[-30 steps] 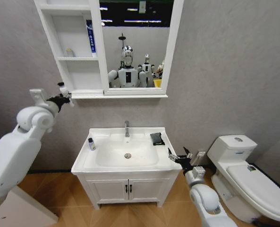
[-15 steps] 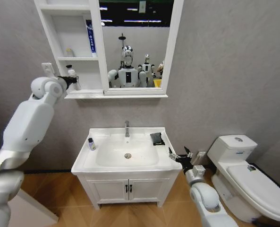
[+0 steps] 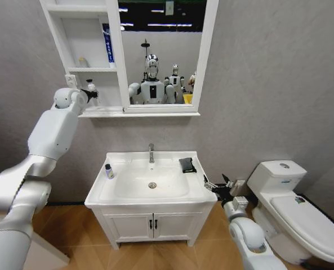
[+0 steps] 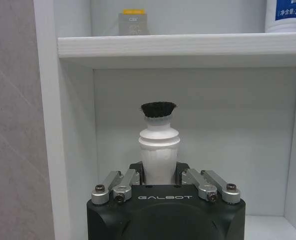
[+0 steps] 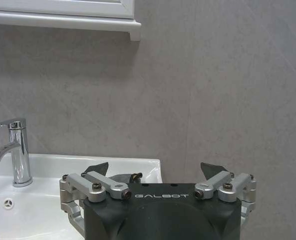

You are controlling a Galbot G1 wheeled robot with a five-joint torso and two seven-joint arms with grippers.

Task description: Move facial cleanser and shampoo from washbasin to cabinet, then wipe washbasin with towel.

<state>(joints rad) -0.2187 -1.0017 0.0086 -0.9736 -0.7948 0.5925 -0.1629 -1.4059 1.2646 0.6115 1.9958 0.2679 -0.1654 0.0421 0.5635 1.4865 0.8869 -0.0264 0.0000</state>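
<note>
My left gripper [image 3: 90,93] is shut on a white bottle with a black bristle top, held upright inside the lowest open shelf of the cabinet [image 3: 97,113]. In the left wrist view the bottle [image 4: 159,147] stands between the fingers of that gripper [image 4: 159,176], just above the shelf floor. A small dark-capped bottle [image 3: 108,171] stands on the left rim of the washbasin [image 3: 155,155]. The dark towel [image 3: 187,164] lies on its right rear corner. My right gripper [image 3: 214,185] hangs open beside the basin's right edge, seen also in its own wrist view [image 5: 154,170].
A blue-and-white tube [image 3: 107,45] and a small jar [image 3: 83,62] stand on the middle shelf. The mirror [image 3: 161,56] is right of the shelves. A chrome tap [image 3: 151,152] rises at the basin's back. A toilet [image 3: 290,208] stands to the right, the vanity cupboard [image 3: 152,225] below.
My left arm has swung right and carried the white bottle from outside the cabinet's left side into the lowest shelf. The right gripper has barely moved.
</note>
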